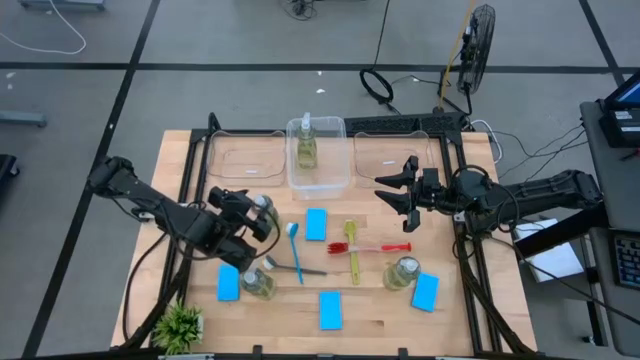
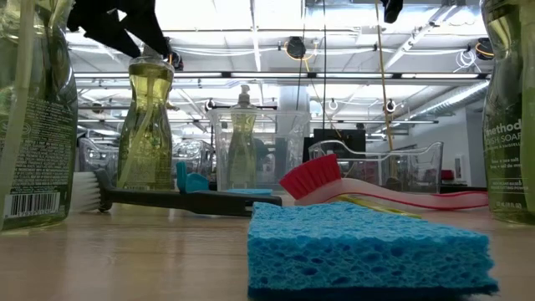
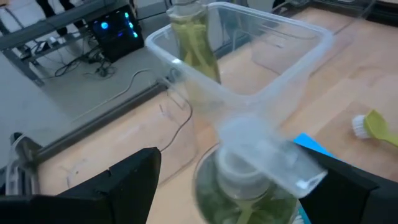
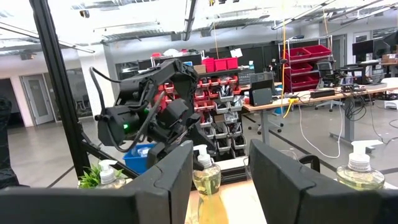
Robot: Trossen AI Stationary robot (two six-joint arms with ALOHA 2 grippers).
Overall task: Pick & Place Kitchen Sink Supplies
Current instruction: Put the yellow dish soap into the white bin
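My left gripper [image 1: 256, 214] is open and stands low over the table's left half, its fingers on either side of the white pump top of a clear bottle [image 3: 231, 186] of yellow-green liquid; a gap shows on each side. That bottle [image 2: 146, 125] stands upright on the wood. My right gripper [image 1: 399, 200] is open and empty, held above the table in front of the right bin. A second bottle [image 1: 305, 147] stands in the middle bin, and two more [image 1: 257, 283] [image 1: 402, 272] stand near the front. Blue sponges [image 1: 316, 224] and several brushes [image 1: 352, 250] lie flat between the arms.
Three clear plastic bins [image 1: 245, 158] [image 1: 335, 172] [image 1: 392, 155] line the far edge. A small green plant [image 1: 180, 325] sits at the near left corner. Black frame rails [image 1: 470, 270] run along the table's sides. Bare wood shows at the near middle and far left.
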